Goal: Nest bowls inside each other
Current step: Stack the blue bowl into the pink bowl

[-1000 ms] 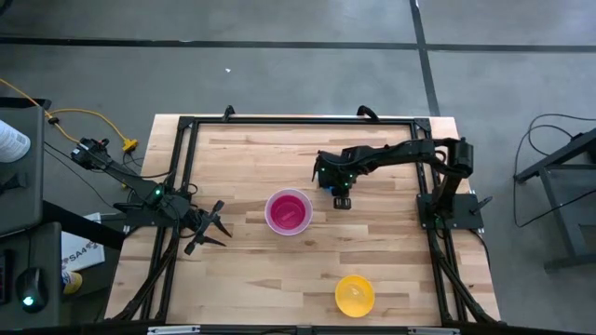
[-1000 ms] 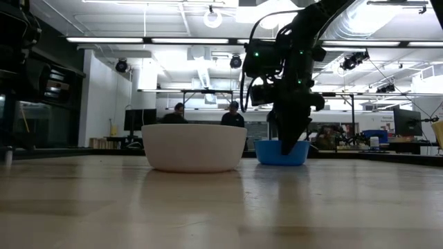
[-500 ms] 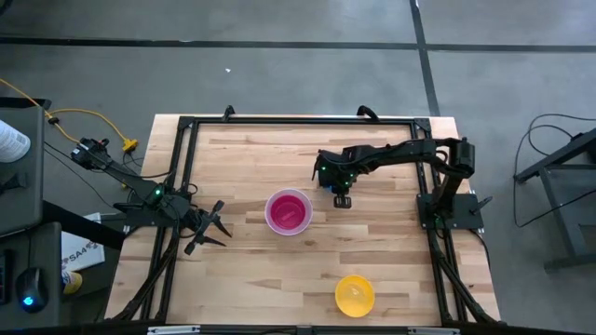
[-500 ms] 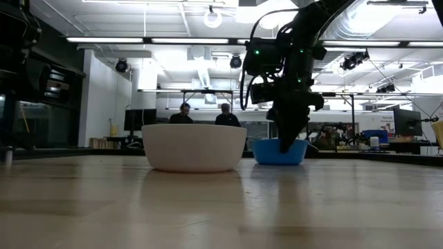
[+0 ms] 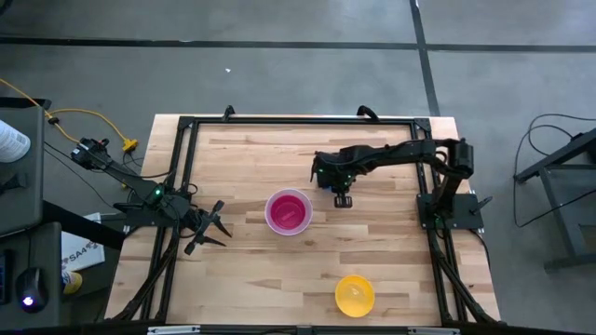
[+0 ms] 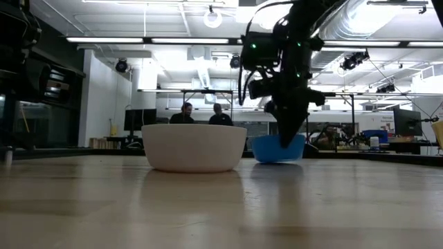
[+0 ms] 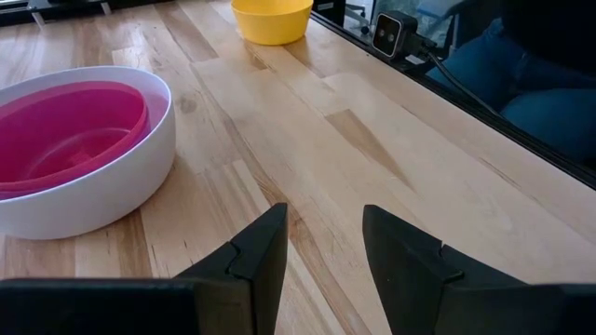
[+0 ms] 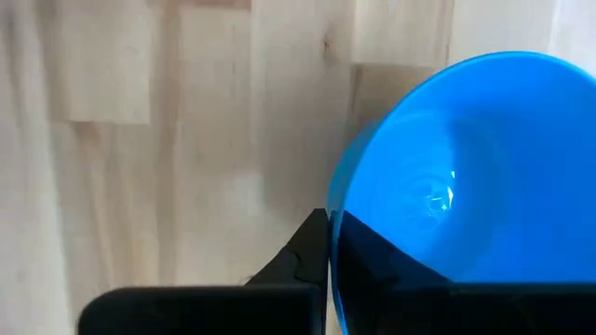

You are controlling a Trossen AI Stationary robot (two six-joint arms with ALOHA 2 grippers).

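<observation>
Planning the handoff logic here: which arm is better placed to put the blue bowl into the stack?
Right: its end effector is shut on the blue bowl rim, beside the white bowl. The left end effector holds nothing.

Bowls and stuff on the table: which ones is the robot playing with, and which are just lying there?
In the game: blue bowl pinched by the right gripper, white bowl with pink bowl inside, yellow bowl.
Just there: yellow cable, people behind.

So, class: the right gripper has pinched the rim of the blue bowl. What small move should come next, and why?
Probably lift. The right gripper is shut on the blue bowl, which is tilted in the low view, and the white bowl holding the pink bowl stands beside it, so the blue one must clear that rim.
</observation>
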